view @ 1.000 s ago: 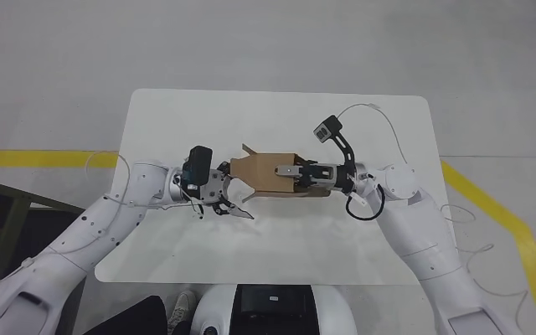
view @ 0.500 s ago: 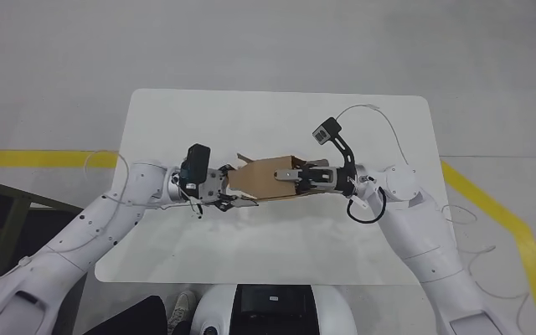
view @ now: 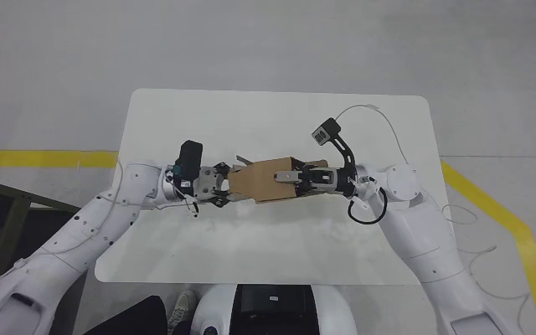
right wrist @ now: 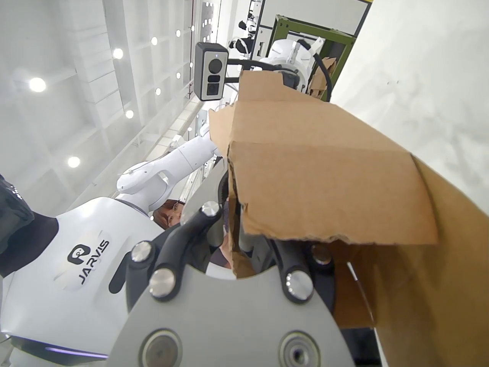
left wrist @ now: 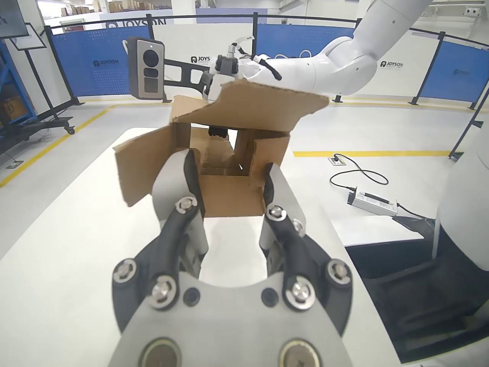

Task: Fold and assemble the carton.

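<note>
A brown cardboard carton [view: 264,180] is held on its side above the middle of the white table [view: 167,126], its open end with loose flaps facing my left gripper [view: 218,185]. In the left wrist view that gripper [left wrist: 229,171] is open, its fingers [left wrist: 174,181] standing on either side of the carton's lower flap [left wrist: 229,196], while an upper flap [left wrist: 267,106] hangs over the opening. My right gripper [view: 289,176] is at the carton's other end. In the right wrist view it [right wrist: 229,192] is shut on the edge of a carton wall [right wrist: 321,177].
The table has free room all around the carton, toward both its far edge and its near edge [view: 251,280]. A yellow floor line [view: 50,157] runs past both sides. A cable and power brick [left wrist: 372,202] lie on the floor beside the table.
My left gripper has partly closed, staying roughly in place. The flap that stuck out by it has swung in, and the carton looks flatter. The right gripper kept its hold.
</note>
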{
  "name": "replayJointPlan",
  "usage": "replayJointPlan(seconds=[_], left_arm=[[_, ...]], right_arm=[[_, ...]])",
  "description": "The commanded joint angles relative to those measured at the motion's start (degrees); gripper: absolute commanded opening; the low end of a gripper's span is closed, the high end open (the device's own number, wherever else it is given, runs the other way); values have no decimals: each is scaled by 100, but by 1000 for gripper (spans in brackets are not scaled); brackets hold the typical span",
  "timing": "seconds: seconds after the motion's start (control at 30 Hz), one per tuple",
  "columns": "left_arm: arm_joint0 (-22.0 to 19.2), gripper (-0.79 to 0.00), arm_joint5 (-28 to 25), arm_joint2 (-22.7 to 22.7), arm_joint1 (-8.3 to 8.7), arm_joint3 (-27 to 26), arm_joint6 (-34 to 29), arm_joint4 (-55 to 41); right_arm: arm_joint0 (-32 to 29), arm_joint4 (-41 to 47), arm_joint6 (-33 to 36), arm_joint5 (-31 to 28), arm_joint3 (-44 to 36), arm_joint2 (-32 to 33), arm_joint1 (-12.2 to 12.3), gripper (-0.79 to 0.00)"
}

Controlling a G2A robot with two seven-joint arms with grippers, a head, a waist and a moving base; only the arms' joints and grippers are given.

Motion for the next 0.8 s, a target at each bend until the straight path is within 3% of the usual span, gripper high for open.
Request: replayJointPlan(seconds=[0.0,0.13,0.77], left_arm=[[16,-705,16,-44,-17,-5,-9,90],[70,-785,62,-115,-50,-69,-61,187],[321,-785,-1,-511,-127,-545,-458,373]], right_arm=[[2,-16,-21,-1,-3,-3,2,-785],[12,-27,-47,-6,-10,-8,4,-785],[38,-22,-103,-9,15,-40,11,-785]])
